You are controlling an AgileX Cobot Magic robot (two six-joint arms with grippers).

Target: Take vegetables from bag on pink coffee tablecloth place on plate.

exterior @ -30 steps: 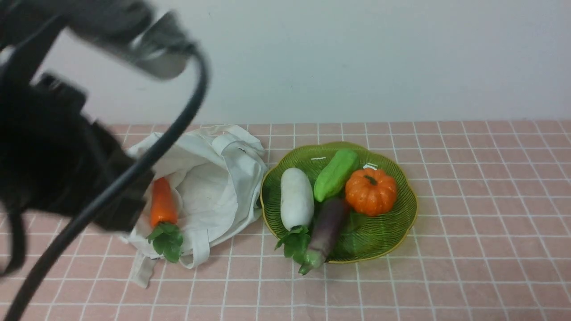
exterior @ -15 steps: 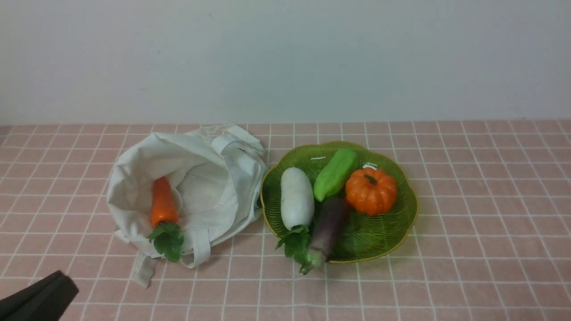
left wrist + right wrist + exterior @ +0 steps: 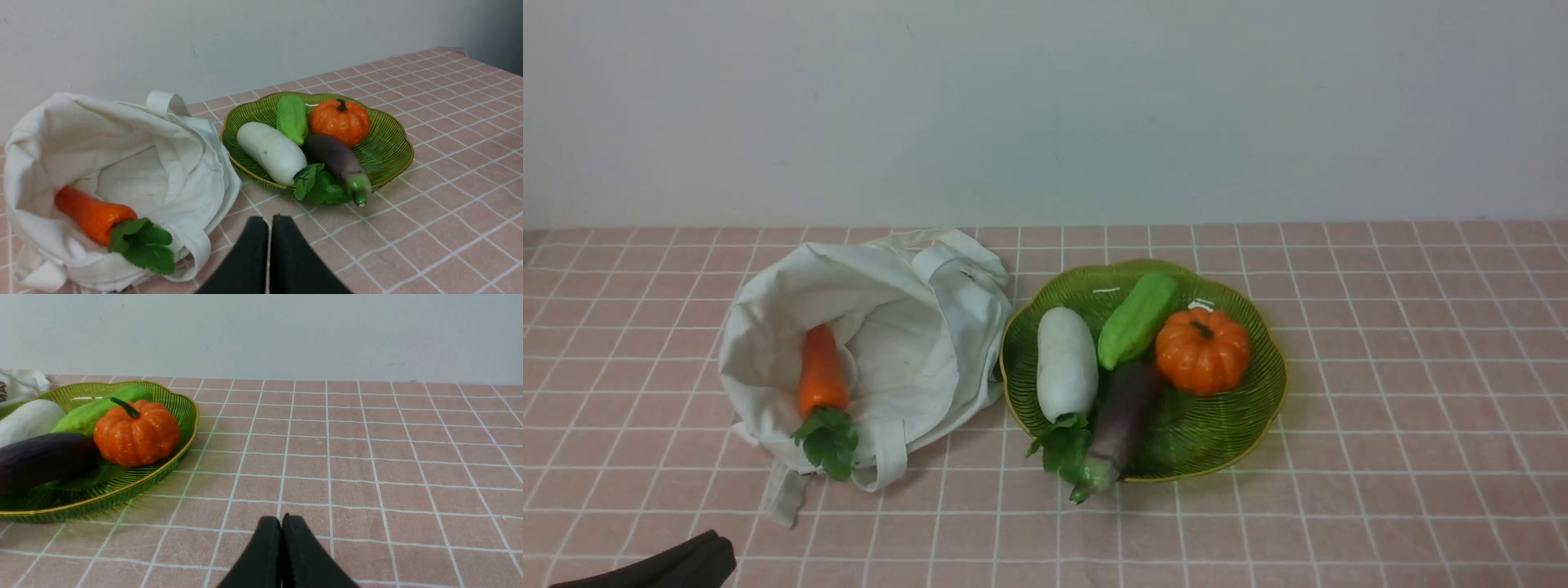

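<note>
The dark purple eggplant (image 3: 1123,412) lies in the green ribbed plate (image 3: 1258,408), its green cap over the near rim; it also shows in the left wrist view (image 3: 337,159) and the right wrist view (image 3: 41,461). The off-white bag (image 3: 915,327) lies open left of the plate on the pink gridded cloth (image 3: 1380,490), with an orange carrot (image 3: 821,376) inside. My left gripper (image 3: 269,220) is shut and empty, low near the table's front left (image 3: 698,559), apart from the bag. My right gripper (image 3: 282,520) is shut and empty, right of the plate.
A white radish (image 3: 1066,363), a green gourd (image 3: 1137,318) and an orange pumpkin (image 3: 1202,349) also lie in the plate. A pale wall stands behind the table. The bag's strap (image 3: 784,490) trails toward the front.
The left arm has dropped from filling the upper left of the front view down to the bottom left corner. The bag, carrot, plate and vegetables have not moved.
</note>
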